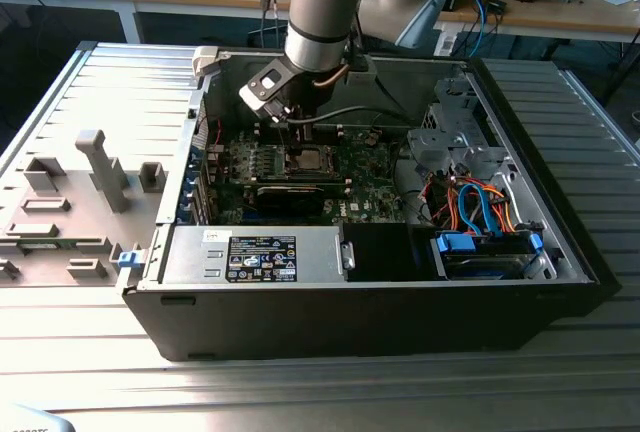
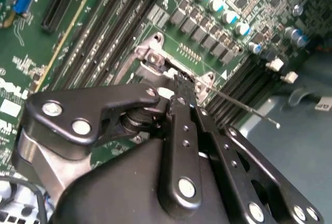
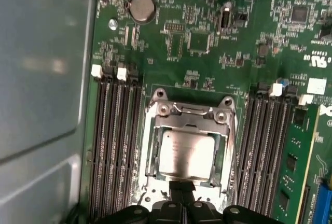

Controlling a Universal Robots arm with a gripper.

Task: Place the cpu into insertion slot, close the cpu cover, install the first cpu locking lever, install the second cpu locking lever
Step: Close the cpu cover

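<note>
First wrist view: cpu (image 3: 187, 154) seated in its socket, cpu cover (image 3: 188, 122) down around it; jaws pressed together, pinching nothing, tips right at the cover's edge, chip lying just beyond them

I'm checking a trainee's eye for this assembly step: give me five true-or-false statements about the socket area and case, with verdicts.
1. The small square silvery-topped cpu sits in the socket on the green motherboard. True.
2. The thin silvery metal cpu cover stands raised open. False: it lies down, framing the cpu.
3. The black tool is right at the socket's edge. True.
4. The black computer case stands upright and closed. False: it lies on its side, open on top.
5. Long dark memory slots flank the socket on both sides. True.
</note>
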